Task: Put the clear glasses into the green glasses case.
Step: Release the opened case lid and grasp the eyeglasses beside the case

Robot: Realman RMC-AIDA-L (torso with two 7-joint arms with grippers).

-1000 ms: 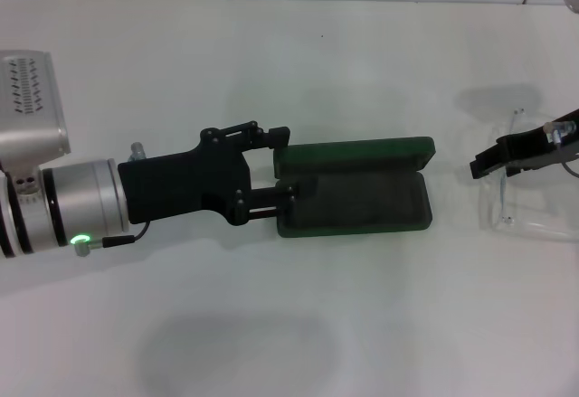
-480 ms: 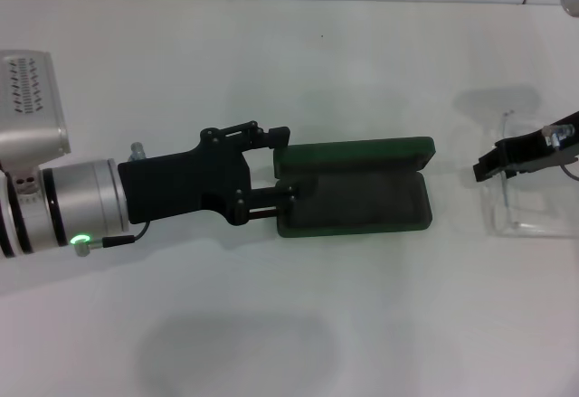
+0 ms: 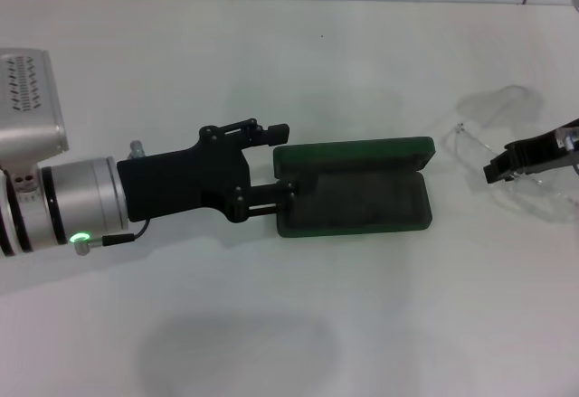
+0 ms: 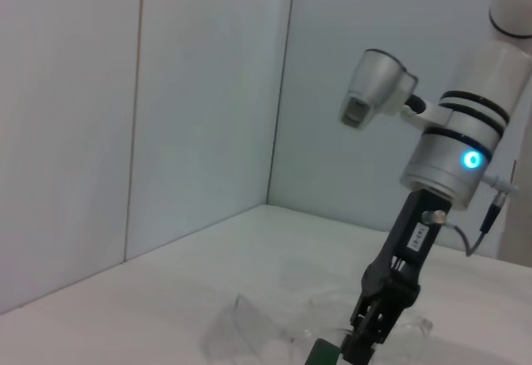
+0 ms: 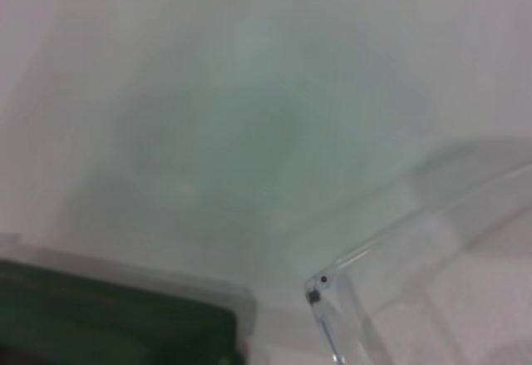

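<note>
1. Green glasses case (image 3: 355, 186) lies open on the white table (image 3: 271, 325), lid standing along the far side, dark lined tray facing up.
2. Left gripper (image 3: 286, 161) is at the case's left end: one finger sits over the lid corner, the other hovers above the tray end. Jaws apart, hovering above the case rather than pinching it.
3. Right gripper (image 3: 496, 169) is just right of the case, near the frame edge. Clear glasses (image 3: 516, 166) are under its fingers, still on the table; jaws are still closing, though the exact contact is hard to make out.
4. Step in hand, as I read it: grip the glasses and carry them left over the open tray.
5. To do it well: keep the frame's long axis lined up with the case, clear the right rim before descending, lower flat onto the lining, and let go only once it's seated.
6. Watch the protruding temple arm; it could snag the rim or the lid.
</note>
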